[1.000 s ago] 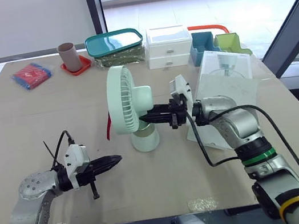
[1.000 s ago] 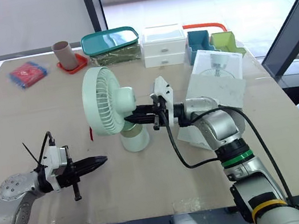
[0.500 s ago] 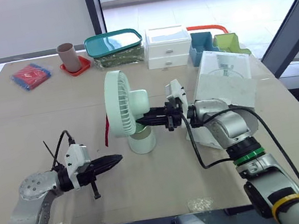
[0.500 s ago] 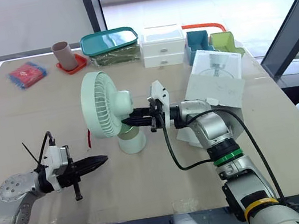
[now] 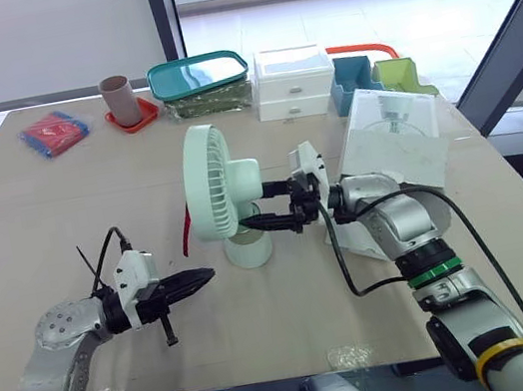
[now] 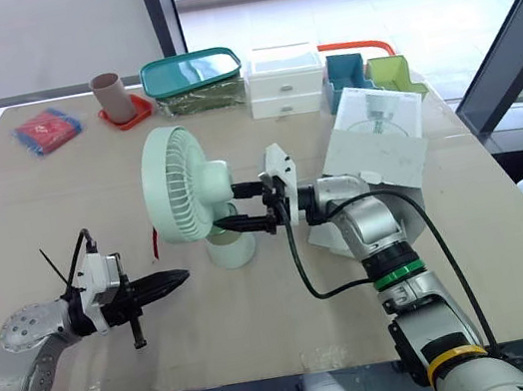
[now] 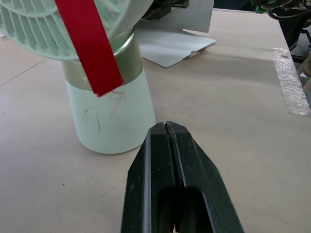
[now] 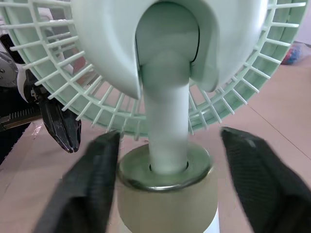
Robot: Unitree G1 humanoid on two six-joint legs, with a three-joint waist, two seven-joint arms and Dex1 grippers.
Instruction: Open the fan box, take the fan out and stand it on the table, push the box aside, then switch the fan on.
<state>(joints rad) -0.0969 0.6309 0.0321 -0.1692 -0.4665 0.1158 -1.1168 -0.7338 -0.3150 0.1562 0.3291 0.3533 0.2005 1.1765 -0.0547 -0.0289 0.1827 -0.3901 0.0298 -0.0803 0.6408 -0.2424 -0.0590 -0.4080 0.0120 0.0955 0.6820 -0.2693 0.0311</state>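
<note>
On the table [image 5: 63, 220] your right gripper [image 5: 252, 208] has just spread its fingers off the standing fan [image 5: 211, 182], left gripper [image 5: 207, 275] pinched together, so pushing the box [image 5: 390, 147] comes next.

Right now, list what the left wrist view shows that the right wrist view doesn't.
Left wrist view adds: the red ribbon hanging over the fan's front grille, the button on the base, and the box flap behind. Right wrist view adds: the fan's rear neck, with the right gripper open on either side of it. Shared: the fan standing on the table, and the shut left gripper.
</note>
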